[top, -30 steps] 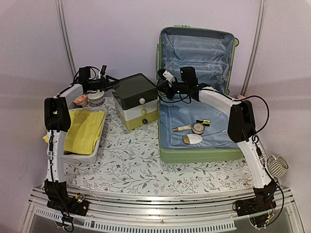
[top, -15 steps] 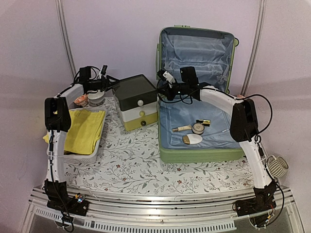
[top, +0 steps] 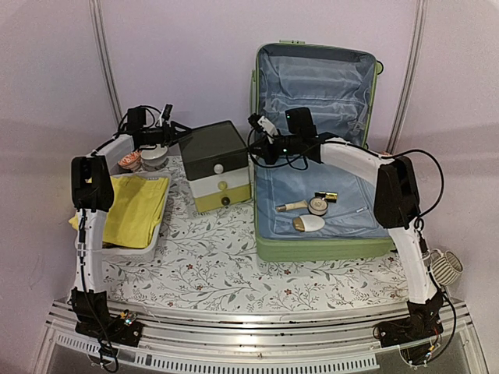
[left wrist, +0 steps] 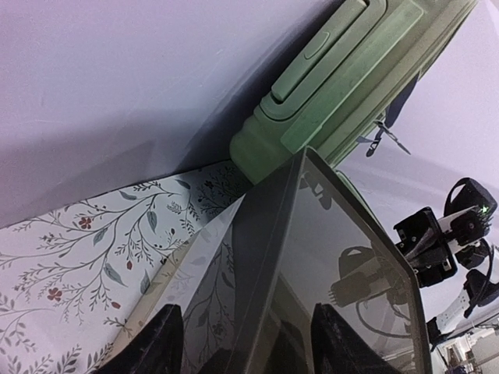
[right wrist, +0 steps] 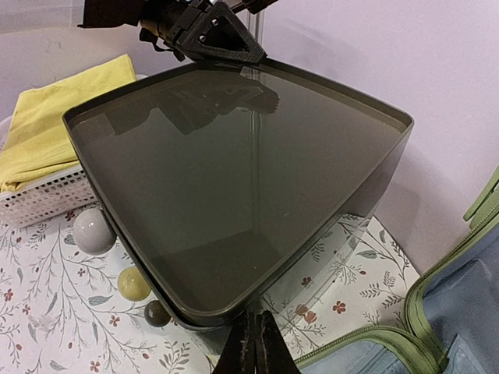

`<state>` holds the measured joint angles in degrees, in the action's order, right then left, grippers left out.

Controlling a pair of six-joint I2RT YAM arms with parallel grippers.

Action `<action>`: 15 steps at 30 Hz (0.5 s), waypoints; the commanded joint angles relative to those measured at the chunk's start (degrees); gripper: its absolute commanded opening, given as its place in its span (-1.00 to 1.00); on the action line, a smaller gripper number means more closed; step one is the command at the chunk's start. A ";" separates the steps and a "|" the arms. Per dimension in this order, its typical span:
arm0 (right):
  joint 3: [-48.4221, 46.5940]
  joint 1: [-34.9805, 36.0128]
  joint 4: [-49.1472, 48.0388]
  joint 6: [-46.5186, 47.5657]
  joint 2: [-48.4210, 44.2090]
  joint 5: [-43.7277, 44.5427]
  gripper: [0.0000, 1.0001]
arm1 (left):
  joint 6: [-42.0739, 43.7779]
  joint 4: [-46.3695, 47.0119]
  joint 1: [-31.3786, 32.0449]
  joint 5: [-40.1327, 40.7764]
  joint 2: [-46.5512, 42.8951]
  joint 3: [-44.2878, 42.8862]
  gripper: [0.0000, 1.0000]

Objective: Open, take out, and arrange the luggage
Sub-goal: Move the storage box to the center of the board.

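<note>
Open luggage [top: 321,249] lay on the tabletop [top: 222,269], far right corner. By the drawer box [top: 214,148], the left fingers [left wrist: 152,344] stood spread, the right fingers [right wrist: 246,352] clenched empty.

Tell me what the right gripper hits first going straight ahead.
Probably the drawer box: the shut right gripper aims at its dark top's near edge, though depth is unclear.

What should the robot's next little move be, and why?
Probably keep the right fingers shut and push the drawer box a little further round. They are shut on nothing beside the drawer box, which has been turning as they move.
</note>
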<state>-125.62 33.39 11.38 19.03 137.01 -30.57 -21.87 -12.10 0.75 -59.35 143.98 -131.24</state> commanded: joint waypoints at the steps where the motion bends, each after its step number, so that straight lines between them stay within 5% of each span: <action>1: 2.08 5.07 -0.81 -1.13 -4.71 -5.65 -0.97 | 4.26 -8.09 4.49 -2.44 0.56 3.03 0.13; 15: 14.03 5.85 -6.22 -5.94 -10.62 3.66 -0.97 | 6.32 -8.93 5.89 -2.36 -1.90 7.35 0.13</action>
<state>-114.21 37.26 9.28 15.44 128.75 -29.10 -18.52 -12.97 1.65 -58.78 141.32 -127.46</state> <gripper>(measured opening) 0.015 0.567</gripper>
